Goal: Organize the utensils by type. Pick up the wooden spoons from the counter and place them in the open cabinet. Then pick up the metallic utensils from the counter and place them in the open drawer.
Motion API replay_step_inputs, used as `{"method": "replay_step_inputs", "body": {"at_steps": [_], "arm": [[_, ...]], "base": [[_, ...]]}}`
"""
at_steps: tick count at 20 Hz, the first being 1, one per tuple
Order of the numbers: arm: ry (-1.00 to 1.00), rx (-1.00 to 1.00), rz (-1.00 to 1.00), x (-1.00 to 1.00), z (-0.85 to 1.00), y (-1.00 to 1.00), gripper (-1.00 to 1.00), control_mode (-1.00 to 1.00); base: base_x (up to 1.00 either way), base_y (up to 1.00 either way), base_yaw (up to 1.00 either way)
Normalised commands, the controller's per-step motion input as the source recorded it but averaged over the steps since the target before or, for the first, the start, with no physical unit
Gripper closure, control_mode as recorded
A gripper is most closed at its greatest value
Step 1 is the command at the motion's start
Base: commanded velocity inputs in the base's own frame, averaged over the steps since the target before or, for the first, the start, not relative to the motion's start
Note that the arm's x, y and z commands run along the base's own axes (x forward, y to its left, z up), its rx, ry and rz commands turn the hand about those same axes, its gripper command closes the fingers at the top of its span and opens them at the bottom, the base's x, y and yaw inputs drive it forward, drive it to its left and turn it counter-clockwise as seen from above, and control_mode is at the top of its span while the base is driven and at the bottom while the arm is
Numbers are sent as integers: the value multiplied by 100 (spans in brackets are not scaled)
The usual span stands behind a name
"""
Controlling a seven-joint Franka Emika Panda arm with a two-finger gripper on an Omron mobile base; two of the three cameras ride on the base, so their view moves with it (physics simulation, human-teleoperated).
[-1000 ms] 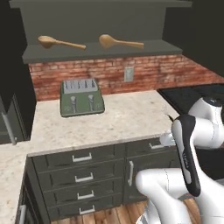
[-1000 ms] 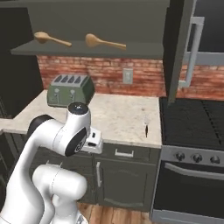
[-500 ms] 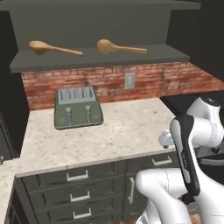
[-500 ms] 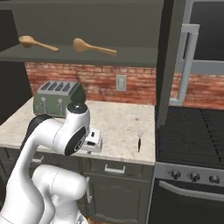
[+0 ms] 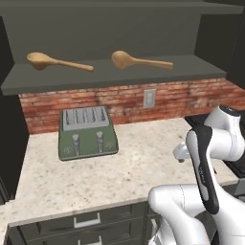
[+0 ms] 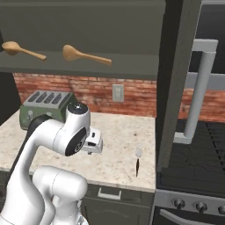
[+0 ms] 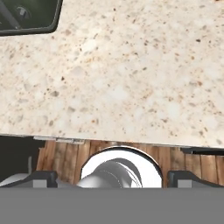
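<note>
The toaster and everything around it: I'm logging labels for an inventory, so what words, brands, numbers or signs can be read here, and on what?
None can be read.
Toaster: two knobs on its front, no brand or marking visible.
Wall outlet: blank plate.
Stove knobs: too small to show any marks.
Wooden spoons, fork and cabinet door: no lettering.

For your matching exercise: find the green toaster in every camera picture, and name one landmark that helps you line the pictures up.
Left base view: toaster sits left of centre, on the counter against the brick wall.
Right base view: toaster is at the left edge, partly behind the white arm.
Hand view: a dark green corner at top left, probably the toaster.
Shared landmark: the wall outlet links both base views.
</note>
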Motion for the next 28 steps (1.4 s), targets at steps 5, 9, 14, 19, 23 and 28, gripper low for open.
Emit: {"method": "replay_step_inputs", "body": {"at_steps": [5,9,14,19,23,28], "arm": [[0,0,0,0,0,0,-100,100],[0,0,0,0,0,0,-100,100],[0,0,0,0,0,0,-100,100],[0,0,0,0,0,0,-100,100],[0,0,0,0,0,0,-100,100],[0,-3,0,0,0,-34,-100,-100]], "base": [[11,-2,0],[0,0,0],[0,0,0],[0,0,0],[0,-8,0],[0,0,0]]}}
